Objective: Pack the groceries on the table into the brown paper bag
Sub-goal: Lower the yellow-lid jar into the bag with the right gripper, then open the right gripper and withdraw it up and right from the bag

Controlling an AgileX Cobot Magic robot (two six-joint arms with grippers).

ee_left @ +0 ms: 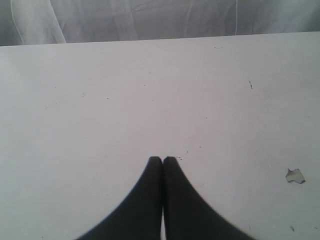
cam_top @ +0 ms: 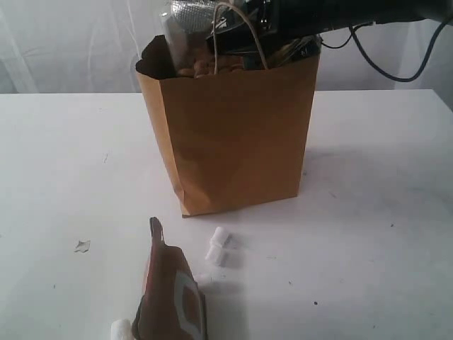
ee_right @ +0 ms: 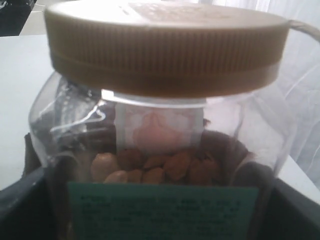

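The brown paper bag (cam_top: 233, 142) stands upright mid-table. At its open top my right gripper (cam_top: 225, 35) holds the clear jar (cam_top: 185, 32), tilted and partly below the bag's rim. The right wrist view is filled by that jar (ee_right: 160, 125), with its mustard lid (ee_right: 165, 45), nuts inside and a green label; my right gripper (ee_right: 160, 210) is shut on it, dark fingers (ee_right: 15, 205) showing at its sides. The brown-orange pouch (cam_top: 170, 294) lies on the table (cam_top: 382, 177) near the front edge. My left gripper (ee_left: 162, 160) is shut and empty over bare tabletop (ee_left: 125, 90). Bottle and can are out of view; a clear packet, likely the spaghetti, shows at the right of the bag's open top.
Two small white cylindrical bits (cam_top: 218, 246) lie in front of the bag, another (cam_top: 120, 329) beside the pouch. A torn scrap (cam_top: 82, 246) lies at the left, also in the left wrist view (ee_left: 295, 175). A black cable (cam_top: 396, 67) hangs behind the bag. White curtain at the back.
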